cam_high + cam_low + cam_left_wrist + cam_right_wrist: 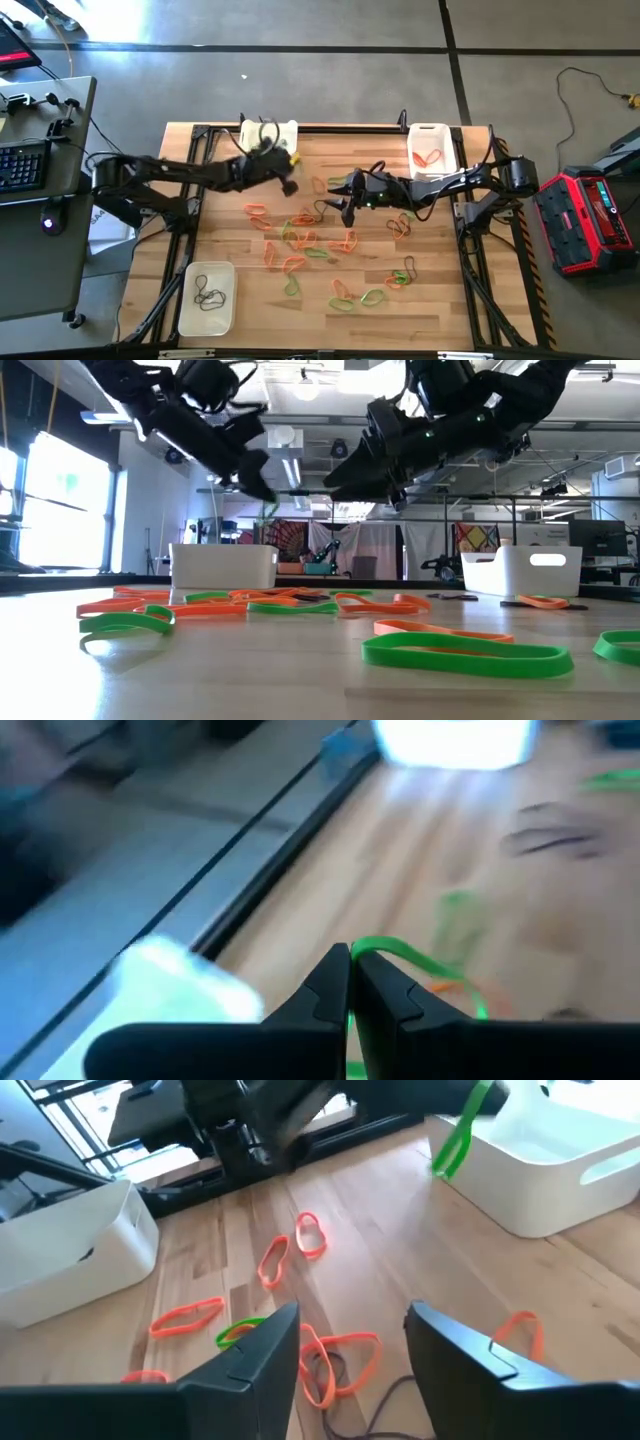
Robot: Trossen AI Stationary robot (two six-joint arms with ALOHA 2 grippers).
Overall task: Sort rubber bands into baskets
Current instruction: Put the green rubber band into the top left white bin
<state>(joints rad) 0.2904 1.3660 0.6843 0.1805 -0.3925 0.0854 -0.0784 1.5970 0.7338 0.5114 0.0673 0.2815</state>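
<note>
Looking down from above, the left gripper (288, 187) is hanging near the far-left basket (283, 130), fingers clenched, while the right gripper (347, 207) is hovering with fingers released over the scattered rubber bands (300, 245). An orange-filled basket (430, 150) is sitting beyond the right arm, and a basket with dark bands (207, 297) at the near left.

Looking level across the table, green and orange loops are lying flat and limp in front, both arms raised above them.

Looking past the left fingers (330, 990), a green band (405, 955) is being pinched at their tips, its loop trailing beyond them.

Looking past the right fingers (260, 1355), which are standing apart and empty, an orange band (335, 1365) is lying between them. These bands are probably light, soft and stretchy; pinching one strand should suffice.
</note>
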